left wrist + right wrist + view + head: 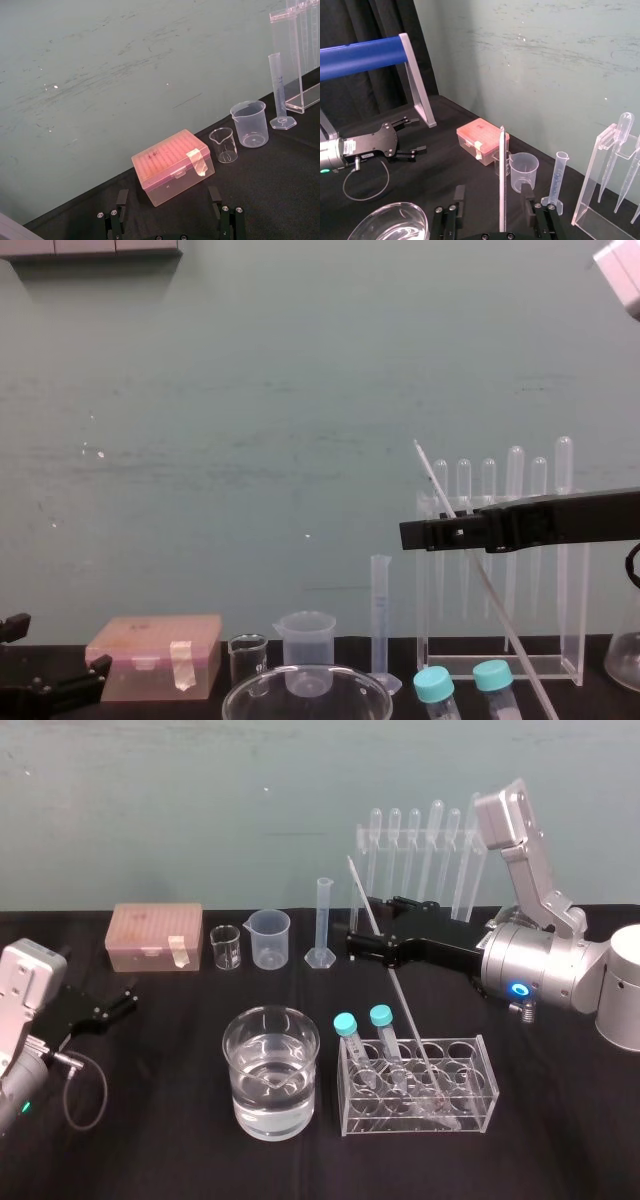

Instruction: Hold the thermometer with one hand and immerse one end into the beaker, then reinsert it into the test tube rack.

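Note:
The thermometer (385, 960) is a long thin glass rod leaning up and back, its lower end in the low clear test tube rack (470, 1105) at front right. My right gripper (372, 925) reaches in from the right at mid-height and straddles the rod. In the right wrist view the thermometer (501, 175) runs between the fingers (459, 196) with a gap on each side, so the right gripper (493, 194) is open. The wide glass beaker (271, 1070), partly filled with water, stands left of the rack. My left gripper (112, 1005) is held open above the table at far left.
Two teal-capped tubes (350, 1032) stand in the rack's left end. Along the back are a pink box (155, 935), a tiny glass beaker (226, 947), a plastic spouted beaker (270, 938), a graduated cylinder (322, 920) and a tall clear pipette stand (420, 860) behind the right arm.

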